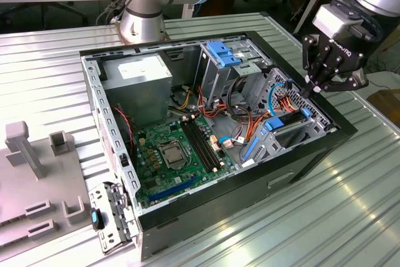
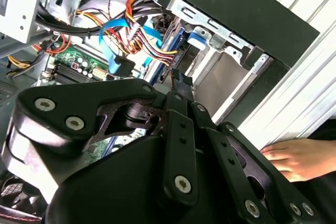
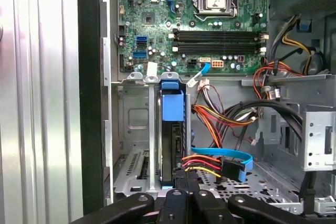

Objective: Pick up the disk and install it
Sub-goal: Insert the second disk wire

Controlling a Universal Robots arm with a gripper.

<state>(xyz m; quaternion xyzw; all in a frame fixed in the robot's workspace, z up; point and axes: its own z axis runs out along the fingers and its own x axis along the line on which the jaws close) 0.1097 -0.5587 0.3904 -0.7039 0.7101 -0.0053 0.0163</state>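
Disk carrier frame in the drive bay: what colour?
Bright blue plastic, around the flat dark-grey disk seated on edge in the metal bay; clearest in the first wrist view.

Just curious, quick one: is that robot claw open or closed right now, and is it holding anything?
Gripper: shut, fingertips together above the disk in the computer case's bay; it is not gripping the disk.

There is one open computer case (image 1: 219,211). Inside it lies one green board (image 1: 172,157) with one silver chip socket (image 1: 170,152). One disk (image 3: 172,145) stands in its bay. One black gripper (image 1: 320,85) hangs above. One hand (image 2: 294,158) rests nearby.
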